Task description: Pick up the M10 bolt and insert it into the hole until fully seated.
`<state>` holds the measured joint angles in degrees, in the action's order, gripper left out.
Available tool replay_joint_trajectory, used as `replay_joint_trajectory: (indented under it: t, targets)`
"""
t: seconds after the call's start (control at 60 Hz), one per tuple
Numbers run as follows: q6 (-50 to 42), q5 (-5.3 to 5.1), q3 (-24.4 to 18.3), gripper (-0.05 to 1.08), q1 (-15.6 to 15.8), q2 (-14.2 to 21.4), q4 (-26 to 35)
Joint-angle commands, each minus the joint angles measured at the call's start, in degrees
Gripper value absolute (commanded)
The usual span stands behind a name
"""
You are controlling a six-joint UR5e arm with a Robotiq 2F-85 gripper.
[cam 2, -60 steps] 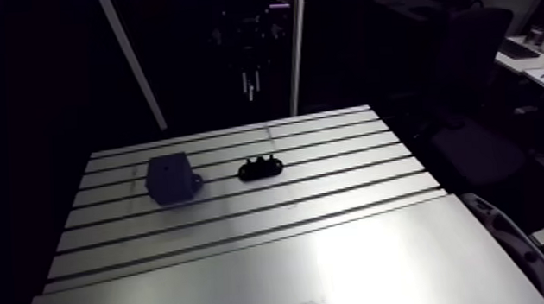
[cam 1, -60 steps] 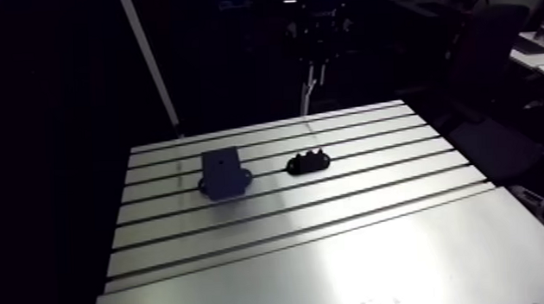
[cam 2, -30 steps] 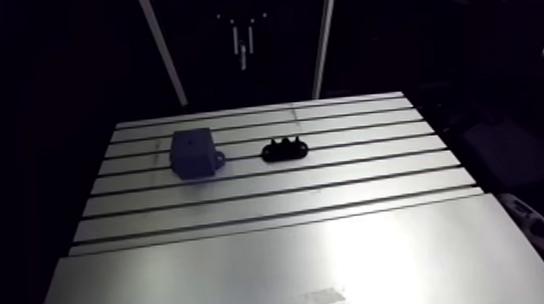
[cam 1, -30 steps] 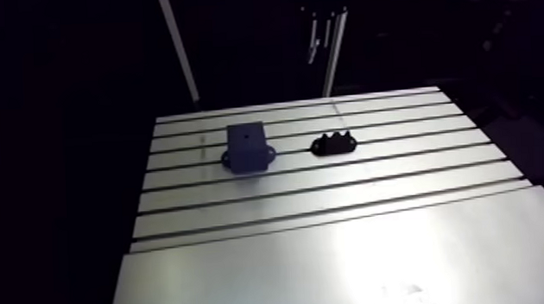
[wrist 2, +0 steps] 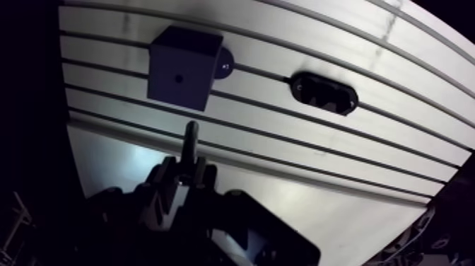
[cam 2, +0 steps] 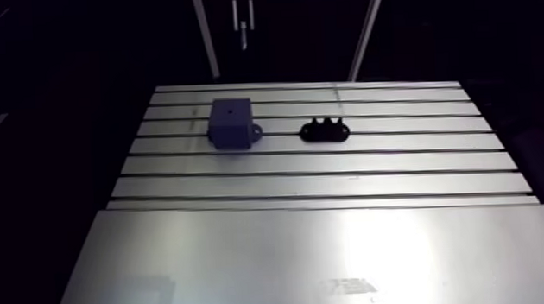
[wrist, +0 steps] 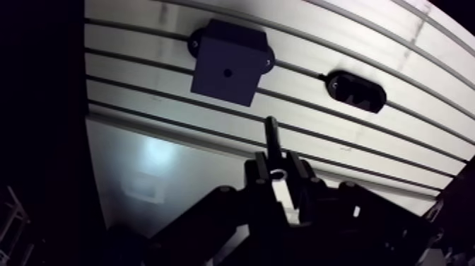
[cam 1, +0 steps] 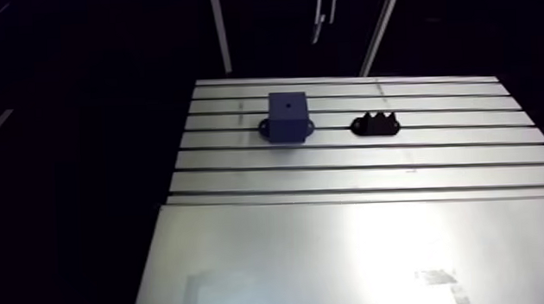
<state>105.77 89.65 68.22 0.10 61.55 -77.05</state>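
1. Blue block (wrist: 228,62) sits left on the counter (cam 1: 348,246), across a slot; its hole (wrist: 226,72) is a small dark dot in the top face; come down off-centre and the tip lands on the face and skids or jams; can't tell if the block is fastened, so a side load may shift it.
2. Hand (wrist: 278,168) is up off the counter, short of the block; jaws nearly closed, clamped on the M10 bolt (wrist: 271,134), shank sticking out ahead; it looks slightly tilted, but you can't be sure from here; a tilted shank would bind part-way and pass for seated; the grip covers little of the bolt, so a hard push could slide it back.
3. Black holder (wrist: 357,90) lies right of the block, apart from it; a low sideways correction could clip it.
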Motion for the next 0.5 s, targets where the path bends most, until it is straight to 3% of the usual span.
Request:
replay_joint_trajectory:
  t: [0.017,0.2,0.4,0.5]
  targets:
    - [-0.1,1.33,-3.5,1.08,5.8,-3.7,3.3]
    - [-0.1,1.76,-4.0,1.08,6.1,-4.5,3.9]
    - [-0.1,4.44,-4.5,1.08,6.4,-5.6,5.4]
    - [-0.1,4.78,-4.7,1.08,6.4,-6.0,5.9]
